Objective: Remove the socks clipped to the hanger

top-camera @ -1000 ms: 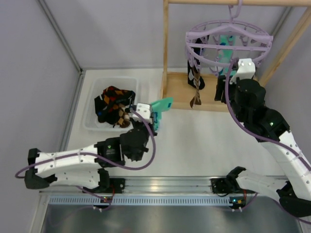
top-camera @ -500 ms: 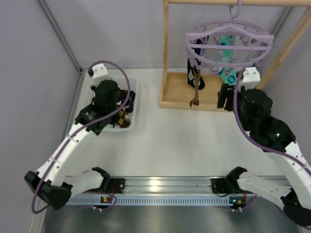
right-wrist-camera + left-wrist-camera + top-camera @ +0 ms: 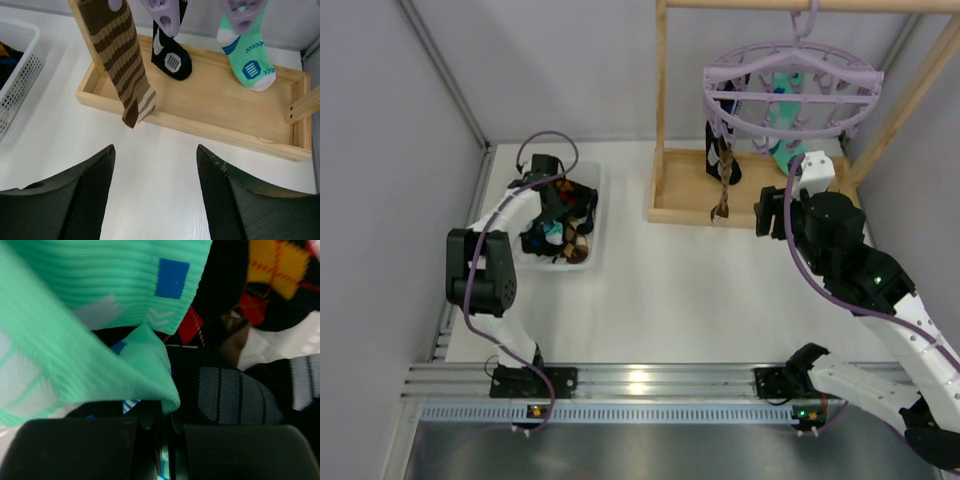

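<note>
Left wrist view, left fingers (image 3: pixel 75 450) pinching ribbed mint sock (image 3: pixel 100 290), right fingers (image 3: pixel 65 200) apart

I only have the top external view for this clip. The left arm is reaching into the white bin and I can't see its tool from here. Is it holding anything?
Observer: Yes. In the left wrist view, the left tool is shut on a mint-green sock, just above the dark socks lying in the bin.
Operator: And the right tool near the hanger, has it gripped a sock?
Observer: No. In the right wrist view, the right tool is open with nothing between its fingers. It faces the brown striped sock, which hangs clipped above the wooden tray.
</note>
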Available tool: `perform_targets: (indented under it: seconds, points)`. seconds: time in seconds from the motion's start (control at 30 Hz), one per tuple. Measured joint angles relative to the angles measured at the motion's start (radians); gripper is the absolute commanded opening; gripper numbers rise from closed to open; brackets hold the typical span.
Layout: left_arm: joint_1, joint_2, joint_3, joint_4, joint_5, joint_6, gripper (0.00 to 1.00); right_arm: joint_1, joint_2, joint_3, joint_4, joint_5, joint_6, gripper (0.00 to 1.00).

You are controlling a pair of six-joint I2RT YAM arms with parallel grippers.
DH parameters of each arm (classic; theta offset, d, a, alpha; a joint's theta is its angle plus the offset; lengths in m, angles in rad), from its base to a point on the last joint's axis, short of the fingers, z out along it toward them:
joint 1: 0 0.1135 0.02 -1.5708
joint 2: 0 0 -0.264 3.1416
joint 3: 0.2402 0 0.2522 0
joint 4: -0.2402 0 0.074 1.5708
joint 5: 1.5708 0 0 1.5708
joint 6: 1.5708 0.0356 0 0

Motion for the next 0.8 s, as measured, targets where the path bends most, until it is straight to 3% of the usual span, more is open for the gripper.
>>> perform_targets:
  seconds: [0.17, 0.3, 0.33, 0.4, 0.43, 0.53, 0.8]
  points:
    - [-0.002, 0.053, 0.0, -0.002, 0.024, -0.04, 0.02, 0.0, -0.004, -0.045, 0.012, -0.029, -0.006, 0.64]
    - [-0.002, 0.021, -0.016, -0.002, 0.03, -0.053, 0.28, 0.0, -0.018, -0.057, 0.012, -0.043, -0.006, 0.69]
    - [-0.002, -0.002, -0.027, -0.005, 0.036, -0.056, 0.43, 0.0, -0.024, -0.056, 0.013, -0.042, -0.005, 0.71]
    - [-0.002, -0.069, -0.047, -0.02, 0.055, -0.051, 0.63, 0.0, -0.042, -0.057, 0.012, -0.026, 0.002, 0.73]
    - [-0.002, -0.112, -0.052, -0.028, 0.065, -0.049, 0.79, 0.0, -0.05, -0.057, 0.012, -0.013, 0.006, 0.74]
    - [-0.004, -0.255, -0.053, -0.03, 0.087, -0.04, 0.98, 0.0, -0.067, -0.059, 0.015, 0.017, 0.021, 0.75]
    - [-0.016, -0.591, -0.06, -0.024, 0.186, -0.023, 0.98, 0.0, -0.048, -0.109, 0.046, 0.02, 0.05, 0.85]
